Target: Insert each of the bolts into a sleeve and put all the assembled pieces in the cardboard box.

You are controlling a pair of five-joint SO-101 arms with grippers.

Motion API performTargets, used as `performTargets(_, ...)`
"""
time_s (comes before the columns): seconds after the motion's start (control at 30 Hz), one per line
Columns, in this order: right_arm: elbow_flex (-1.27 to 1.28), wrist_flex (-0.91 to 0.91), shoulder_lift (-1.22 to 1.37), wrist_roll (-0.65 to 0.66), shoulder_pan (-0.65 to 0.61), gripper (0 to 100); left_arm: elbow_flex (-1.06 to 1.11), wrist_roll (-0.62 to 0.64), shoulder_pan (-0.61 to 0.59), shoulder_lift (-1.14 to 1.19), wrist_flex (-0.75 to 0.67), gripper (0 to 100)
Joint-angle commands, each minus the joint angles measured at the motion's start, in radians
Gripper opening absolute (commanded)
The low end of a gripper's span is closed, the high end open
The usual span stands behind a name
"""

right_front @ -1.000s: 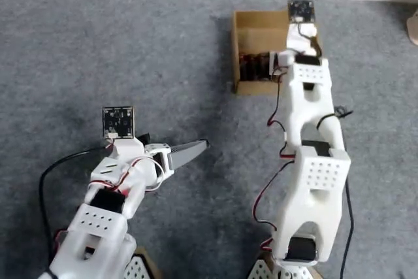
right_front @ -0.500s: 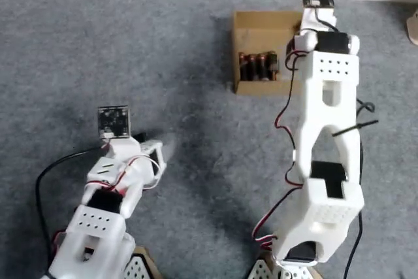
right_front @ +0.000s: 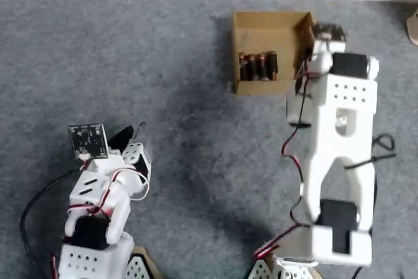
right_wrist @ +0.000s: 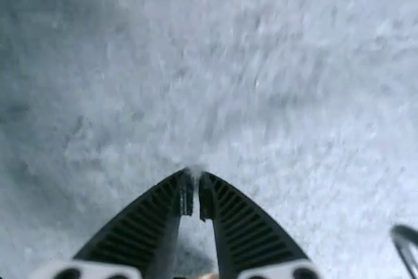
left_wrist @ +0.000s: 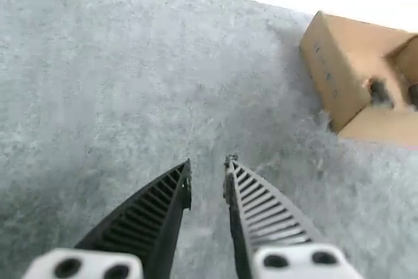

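Observation:
The cardboard box (right_front: 261,24) stands open at the back of the grey carpet, with several dark, copper-toned assembled pieces (right_front: 258,66) lying side by side along its front wall. In the left wrist view the box (left_wrist: 339,73) is off ahead to one side. My left gripper (left_wrist: 208,173) hangs over bare carpet, slightly open, with nothing between its fingers; from above the left gripper (right_front: 133,132) sits at the front left, far from the box. Over bare carpet too, my right gripper (right_wrist: 194,191) is shut and empty. The right arm (right_front: 339,115) stands folded just right of the box.
A beige object (right_front: 413,27) pokes in at the right edge. Red and black cables (right_front: 290,155) hang beside the right arm. The arm bases (right_front: 137,267) sit at the front edge. Open carpet (right_front: 196,135) lies between the arms.
The right arm has lifted out of the box and drawn back, uncovering the pieces inside. The left arm has pulled back toward its base, its gripper now nearer the front left.

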Motion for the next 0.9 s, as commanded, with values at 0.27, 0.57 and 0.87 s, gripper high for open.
performTargets(0.27,0.714,-0.354,-0.458,-0.008,0.015,0.5,-0.007,-0.074,-0.013,-0.065,0.198,10)
performTargets(0.57,1.164,-0.665,-0.693,-0.008,0.008,0.5,0.108,-0.503,-0.11,-0.065,0.322,10)
performTargets(0.87,1.612,-1.015,-0.935,-0.011,0.008,0.5,0.11,-0.443,-0.111,-0.065,0.572,10)
